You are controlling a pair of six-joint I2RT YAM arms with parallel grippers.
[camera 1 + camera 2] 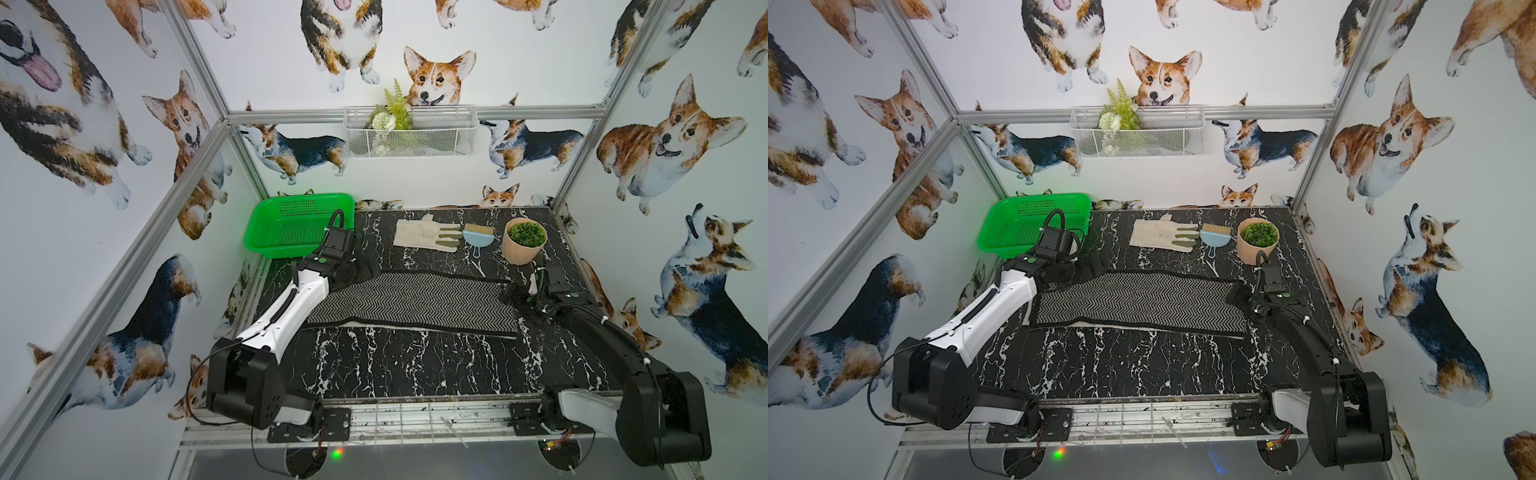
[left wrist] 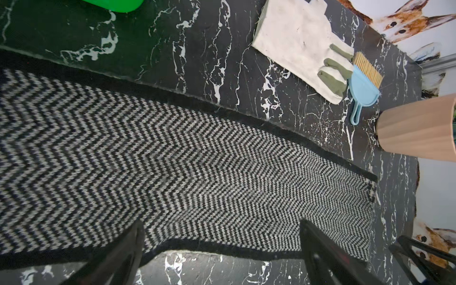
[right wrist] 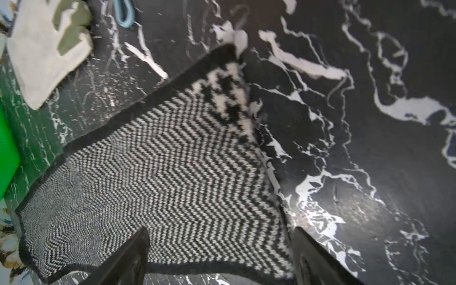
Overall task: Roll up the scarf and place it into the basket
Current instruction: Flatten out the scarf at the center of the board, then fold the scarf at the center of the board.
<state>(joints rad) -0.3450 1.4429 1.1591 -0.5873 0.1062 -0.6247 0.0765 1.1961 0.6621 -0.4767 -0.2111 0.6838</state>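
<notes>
Scarf (image 1: 411,301) is not rolled yet. It lies flat, stretched lengthwise across the middle of the black marble table (image 1: 415,365) with the zigzag side up. A cream strip shows along the near edge in both top views. At the right end a small turned-over bit shows the houndstooth side, clearest in the right wrist view.

Basket (image 1: 307,205) is green and sits at the far left corner of the table. The scarf is outside it, with its left end near the basket's front. In both top views the left wrist partly covers that front edge.

Left gripper (image 2: 222,225) has its jaws spread wide and grips nothing. It is above the scarf's left end, with both fingers over the cloth near its near edge. I can't tell whether they touch it.

Right gripper (image 3: 219,230) has its jaws apart too, with nothing clamped between them. It is at the scarf's right end — one finger over the cloth, the other over bare table just beside the end edge. That view is a bit blurred, so contact is unclear.

Other items sit along the back of the table, apart from the scarf:
- an off-white glove (image 1: 419,235)
- a small blue dustpan with brush (image 1: 477,239), touching the glove's fingertips
- a peach pot (image 1: 519,253) with a green plant, just beside the dustpan

A white wire basket (image 1: 436,137) with greenery hangs on the back rail.
</notes>
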